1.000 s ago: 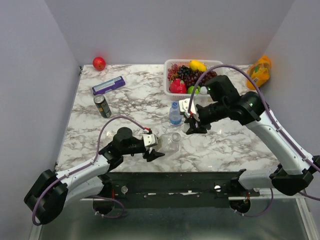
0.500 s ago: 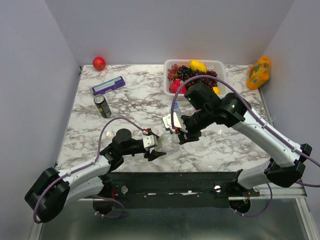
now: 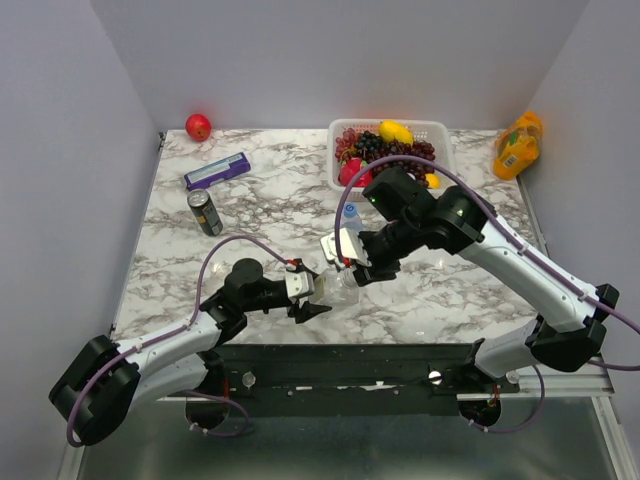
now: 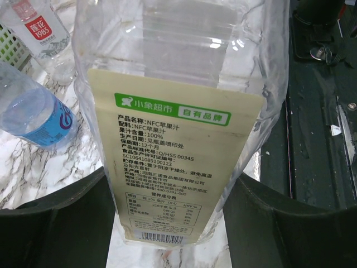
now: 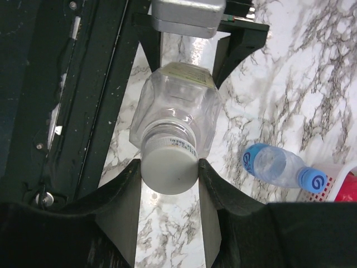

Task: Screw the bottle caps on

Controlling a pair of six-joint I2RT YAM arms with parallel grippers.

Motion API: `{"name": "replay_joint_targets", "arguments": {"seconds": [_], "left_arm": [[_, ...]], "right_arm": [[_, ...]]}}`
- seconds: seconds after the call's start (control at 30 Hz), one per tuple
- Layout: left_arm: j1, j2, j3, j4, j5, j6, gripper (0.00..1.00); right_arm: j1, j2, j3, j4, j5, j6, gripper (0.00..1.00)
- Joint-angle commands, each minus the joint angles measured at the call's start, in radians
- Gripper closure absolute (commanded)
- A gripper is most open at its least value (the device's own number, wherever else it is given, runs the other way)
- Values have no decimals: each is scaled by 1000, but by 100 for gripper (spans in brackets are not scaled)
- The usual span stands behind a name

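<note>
A clear bottle with a yellow-green label (image 4: 173, 139) is held above the marble table between my left gripper's (image 3: 318, 297) fingers (image 4: 56, 223), which are shut on its sides. My right gripper (image 5: 169, 173) is shut on a white cap (image 5: 169, 167) that sits on this bottle's mouth (image 5: 175, 111); in the top view the right gripper (image 3: 345, 264) is just to the right of the bottle. A blue-labelled bottle (image 5: 268, 164) with a blue cap (image 5: 312, 180) stands just behind; it also shows in the left wrist view (image 4: 39, 114). A third clear bottle with a red-white label (image 4: 39, 28) stands beyond.
A white basket (image 3: 440, 135) of fruit stands at the back centre. A dark can (image 3: 205, 212) and a purple box (image 3: 217, 170) are at the left, a red apple (image 3: 198, 126) in the back left corner, and an orange bag at the back right.
My right arm has swung left and down from beside the blue-labelled bottle, bringing the white cap onto the open mouth of the bottle in my left gripper. The left arm has barely moved.
</note>
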Motion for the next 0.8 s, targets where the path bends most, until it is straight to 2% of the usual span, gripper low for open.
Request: {"name": "replay_joint_targets", "arguments": {"seconds": [0.0, 0.33, 0.63, 0.77], "left_arm": [[-6, -16, 3, 66, 12, 9, 100], [-6, -20, -1, 75, 0, 9, 100], [-3, -46, -43, 233, -193, -75, 100], [-3, -57, -49, 263, -249, -69, 100]], "right_arm": [[20, 17, 33, -74, -71, -60, 67], [32, 46, 23, -55, -4, -44, 66], [32, 67, -6, -90, 13, 24, 64], [31, 96, 8, -133, 8, 38, 64]]}}
